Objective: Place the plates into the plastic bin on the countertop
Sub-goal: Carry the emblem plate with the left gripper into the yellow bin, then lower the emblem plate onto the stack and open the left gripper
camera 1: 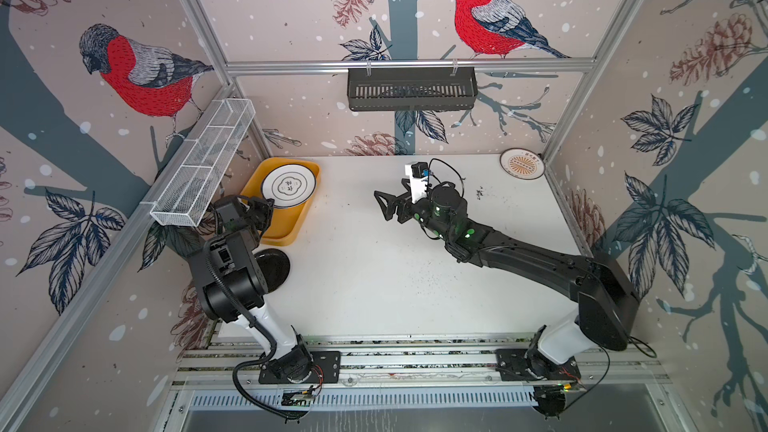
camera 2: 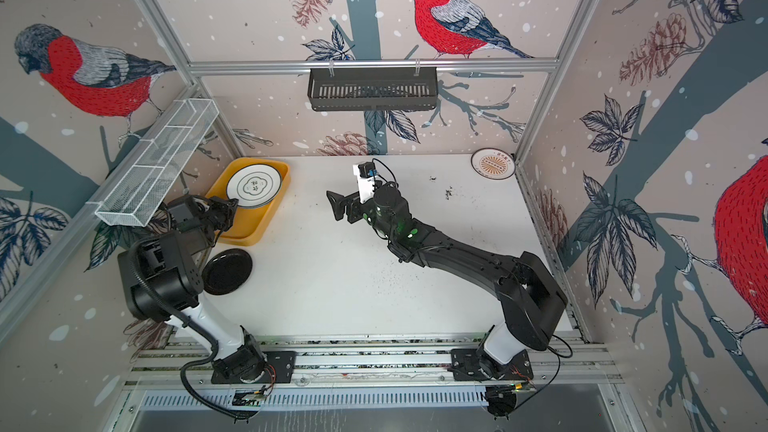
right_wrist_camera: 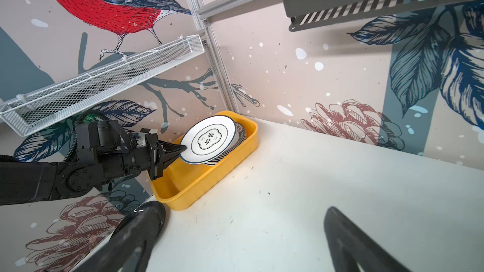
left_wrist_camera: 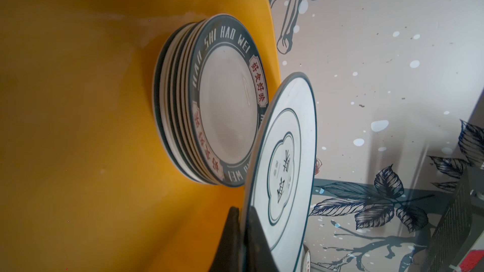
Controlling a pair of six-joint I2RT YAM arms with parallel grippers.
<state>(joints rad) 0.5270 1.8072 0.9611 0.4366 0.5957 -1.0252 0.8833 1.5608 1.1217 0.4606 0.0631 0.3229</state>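
Note:
My left gripper [camera 1: 269, 203] [left_wrist_camera: 242, 209] is shut on the near rim of a white plate [camera 1: 289, 185] [left_wrist_camera: 284, 153] with a thin dark rim and a centre emblem. This plate hangs tilted over the yellow plastic bin [camera 1: 286, 224] [right_wrist_camera: 199, 179], above a stack of several lettered plates [left_wrist_camera: 227, 100] at the bin's far end. A black plate [camera 1: 272, 270] [camera 2: 227, 271] lies on the countertop [camera 1: 395, 276] just in front of the bin. An orange sunburst plate [camera 1: 522, 164] [camera 2: 493, 164] sits in the far right corner. My right gripper [camera 1: 381, 205] [right_wrist_camera: 243, 213] hovers open mid-table, holding nothing.
A white wire-mesh basket [camera 1: 203, 164] hangs on the left wall above the bin and my left arm. A black slotted rack [camera 1: 411, 89] hangs on the back rail. Aluminium rails [camera 1: 415, 357] run along the front edge by both arm bases.

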